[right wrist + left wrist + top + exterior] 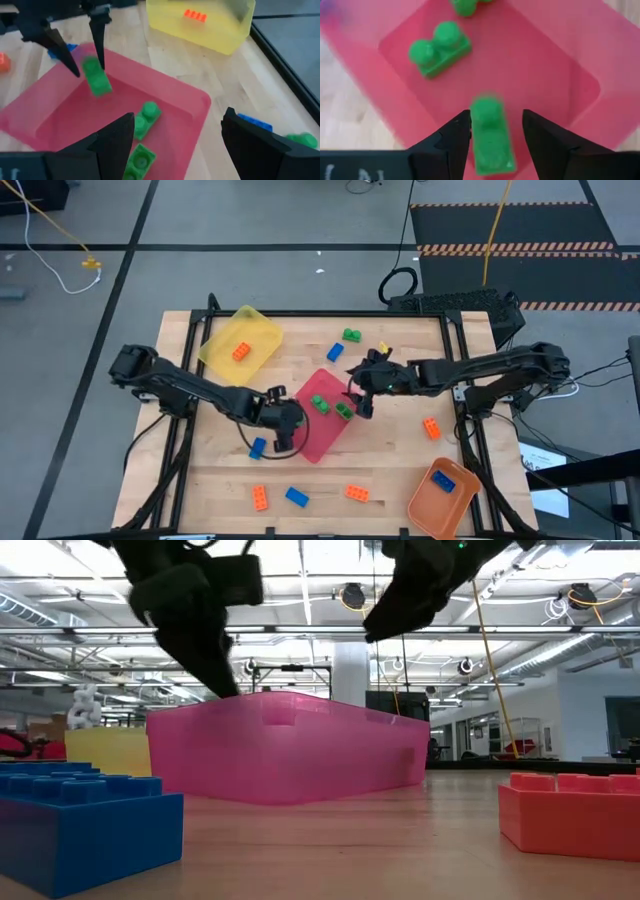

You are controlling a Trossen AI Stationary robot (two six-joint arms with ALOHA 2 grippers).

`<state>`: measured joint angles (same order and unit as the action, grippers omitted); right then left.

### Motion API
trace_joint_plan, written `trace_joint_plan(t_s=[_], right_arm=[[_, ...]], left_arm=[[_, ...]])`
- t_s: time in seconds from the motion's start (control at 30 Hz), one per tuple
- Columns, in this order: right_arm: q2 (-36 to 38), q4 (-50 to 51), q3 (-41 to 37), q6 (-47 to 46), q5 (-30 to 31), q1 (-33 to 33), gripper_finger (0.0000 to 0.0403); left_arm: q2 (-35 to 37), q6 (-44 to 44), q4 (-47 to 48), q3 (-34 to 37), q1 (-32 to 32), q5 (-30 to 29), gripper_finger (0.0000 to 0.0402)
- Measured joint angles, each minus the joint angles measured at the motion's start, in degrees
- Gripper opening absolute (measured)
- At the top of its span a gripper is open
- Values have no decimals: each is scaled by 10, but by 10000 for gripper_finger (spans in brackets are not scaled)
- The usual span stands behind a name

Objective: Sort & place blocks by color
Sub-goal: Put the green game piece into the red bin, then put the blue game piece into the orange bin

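Green block [492, 135] hangs between the left tool's [496, 134] parted fingers above the pink tray [560, 75]; bouncing out is possible; right tool [175, 142] hovers open, empty

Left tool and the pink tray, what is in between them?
A green block. It is in the gap of the left tool's open fingers, above the pink tray. The left wrist view shows it best.

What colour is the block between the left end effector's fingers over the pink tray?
Green. The block shows best in the left wrist view.
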<state>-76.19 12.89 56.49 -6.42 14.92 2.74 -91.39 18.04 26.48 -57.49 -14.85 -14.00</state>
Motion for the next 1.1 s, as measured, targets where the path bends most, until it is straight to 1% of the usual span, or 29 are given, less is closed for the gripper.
trace_joint_plan(t_s=[0.07, 0.13, 0.23, 0.3, 0.43, 0.5, 0.6, 0.67, 0.73, 0.83, 0.9, 0.97, 1.1], right_arm=[[4, -3, 0, 0, 0, 0, 281], [12, 2, -6, 0, 1, 0, 281], [13, -20, -20, -4, 1, 0, 281], [12, -10, -29, -8, 1, 0, 281], [13, -16, -44, -13, 2, 0, 281], [12, -13, -51, -13, 2, 0, 281], [12, -15, -57, -8, 2, -1, 281], [13, -21, -60, -2, 3, -2, 281], [12, -22, -62, 9, 2, -7, 281], [14, -47, -62, 27, 2, -15, 281], [18, -56, -62, 38, 1, -18, 281], [20, -69, -61, 46, 1, -20, 281], [27, -75, -62, 64, 0, -20, 281]], left_arm=[[0, -2, 5, 1, 0, 3, 186], [3, -1, -9, -1, 0, 2, 191], [15, -4, 2, 1, 0, 3, 202], [21, 0, -8, -2, 0, 3, 212], [43, 44, 58, -4, -4, 11, 233], [62, 85, 114, -4, -12, 14, 242], [81, 156, 146, -11, -31, 16, 249], [93, 209, 185, -12, -45, 20, 250], [101, 276, 195, -18, -61, 23, 250], [110, 397, 248, -22, -79, 46, 250], [106, 470, 240, -23, -93, 60, 250], [101, 525, 261, -18, -108, 63, 250], [62, 598, 276, -17, -120, 68, 250]])
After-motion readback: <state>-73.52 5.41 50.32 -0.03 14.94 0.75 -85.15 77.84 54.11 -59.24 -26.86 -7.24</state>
